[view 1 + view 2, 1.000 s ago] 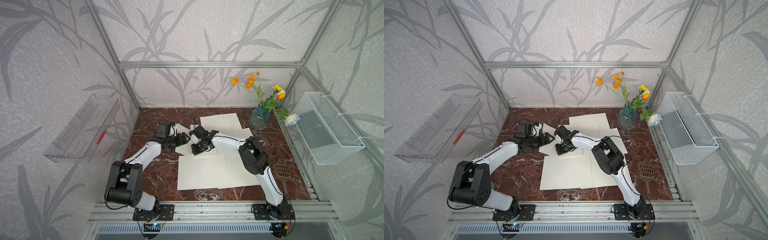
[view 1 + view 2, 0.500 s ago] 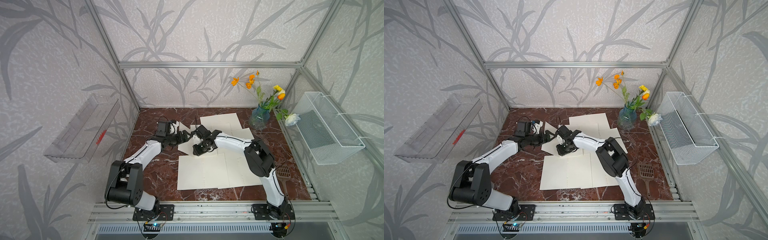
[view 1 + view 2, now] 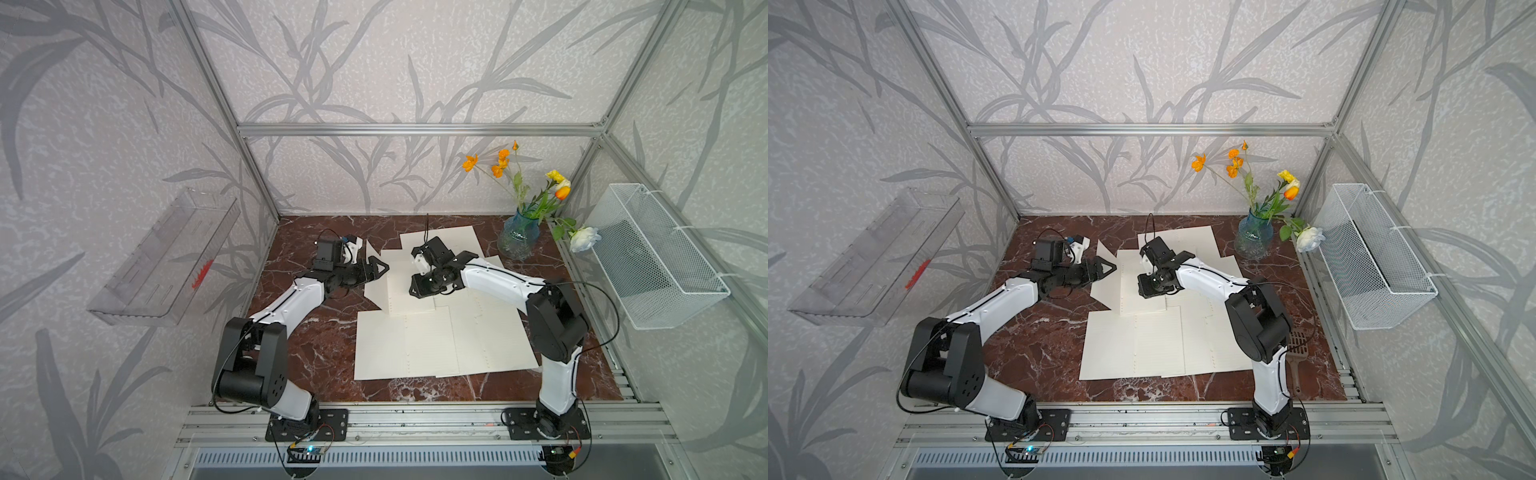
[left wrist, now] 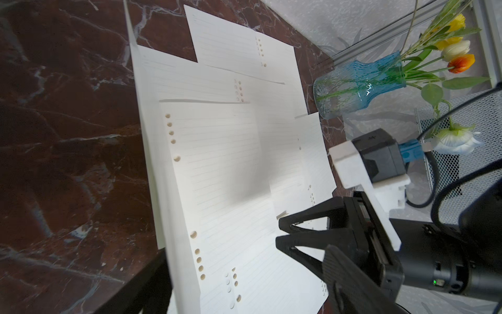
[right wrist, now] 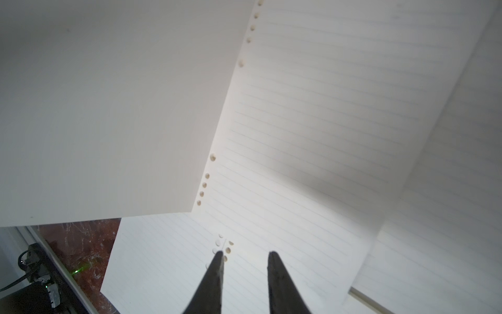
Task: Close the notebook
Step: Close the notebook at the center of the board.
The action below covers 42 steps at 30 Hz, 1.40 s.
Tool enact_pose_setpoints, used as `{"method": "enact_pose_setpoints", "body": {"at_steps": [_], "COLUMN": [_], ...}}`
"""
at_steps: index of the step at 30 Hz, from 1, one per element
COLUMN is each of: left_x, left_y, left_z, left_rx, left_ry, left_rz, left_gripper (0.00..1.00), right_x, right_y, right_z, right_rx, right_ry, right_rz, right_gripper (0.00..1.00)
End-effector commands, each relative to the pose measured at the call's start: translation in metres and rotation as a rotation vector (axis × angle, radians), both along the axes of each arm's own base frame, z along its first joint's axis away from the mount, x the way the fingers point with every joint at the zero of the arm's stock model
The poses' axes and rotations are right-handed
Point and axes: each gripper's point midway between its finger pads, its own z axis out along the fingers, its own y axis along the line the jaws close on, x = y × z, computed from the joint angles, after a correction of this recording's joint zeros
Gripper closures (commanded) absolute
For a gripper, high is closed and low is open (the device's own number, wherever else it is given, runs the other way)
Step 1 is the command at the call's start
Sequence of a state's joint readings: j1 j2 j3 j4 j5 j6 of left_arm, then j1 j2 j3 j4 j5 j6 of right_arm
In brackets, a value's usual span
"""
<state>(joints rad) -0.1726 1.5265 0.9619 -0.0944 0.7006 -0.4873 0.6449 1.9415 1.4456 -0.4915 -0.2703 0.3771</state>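
Observation:
The notebook [image 3: 411,293] [image 3: 1144,291] lies in both top views as cream lined sheets with punched holes on the dark marble table. One leaf [image 4: 173,206] [image 5: 108,108] stands up along the hole edge. My left gripper [image 3: 377,268] [image 3: 1104,268] [image 4: 244,288] is open, tilted down toward the table, and the raised leaf's edge sits between its wide-apart fingers. My right gripper [image 3: 417,288] [image 3: 1148,286] [image 5: 245,257] [image 4: 279,232] points down at the flat page beside the leaf. It is open by a narrow gap with nothing between its fingertips.
More loose lined sheets [image 3: 440,349] cover the table's middle and back. A blue glass vase with flowers [image 3: 517,239] stands at the back right. A white wire basket [image 3: 656,257] hangs on the right wall, a clear shelf [image 3: 166,266] on the left. A brown slotted spatula [image 3: 1298,353] lies behind the right arm.
My right gripper has gone from shut to slightly open and shifted a little to the right. My left gripper has edged right, toward the raised leaf.

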Motion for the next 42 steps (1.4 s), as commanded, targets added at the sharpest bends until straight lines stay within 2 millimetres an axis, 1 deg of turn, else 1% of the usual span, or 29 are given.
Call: {"method": "enact_pose_setpoints", "body": {"at_steps": [1,6,12,18,21,27,32,34,38,42], "left_x": [0.006,0.006,0.005,0.004,0.005,0.003,-0.001,-0.004,-0.013,-0.023], "left_y": [-0.017,-0.036,-0.06,-0.075,-0.079,-0.076,-0.07,-0.064,-0.044,-0.032], "left_z": [0.015,0.012,0.004,-0.004,-0.007,-0.012,-0.019,-0.025,-0.049,-0.067], "left_rx": [-0.034,-0.047,-0.059,-0.057,-0.055,-0.038,0.004,0.035,0.153,0.213], "left_ry": [-0.044,-0.034,-0.015,0.005,0.012,0.016,0.032,0.047,0.107,0.169], "left_rz": [-0.05,-0.09,-0.137,-0.167,-0.173,-0.161,-0.148,-0.131,-0.08,-0.056], "left_gripper": [0.15,0.15,0.15,0.15,0.15,0.15,0.15,0.16,0.17,0.19], "right_x": [0.005,0.009,0.013,0.015,0.014,0.016,0.016,0.016,0.015,0.013], "right_y": [-0.015,-0.031,-0.049,-0.068,-0.077,-0.087,-0.085,-0.082,-0.078,-0.069], "right_z": [0.014,0.016,0.017,0.021,0.022,0.025,0.023,0.02,0.011,0.0], "right_rx": [0.015,0.009,0.005,0.011,0.008,0.013,0.024,0.032,0.048,0.06], "right_ry": [-0.024,-0.022,-0.019,-0.021,-0.022,-0.023,-0.015,-0.002,0.023,0.053], "right_rz": [-0.045,-0.075,-0.119,-0.159,-0.173,-0.191,-0.183,-0.181,-0.171,-0.151], "right_gripper": [0.7,0.68,0.61,0.56,0.55,0.53,0.53,0.53,0.55,0.61]}}
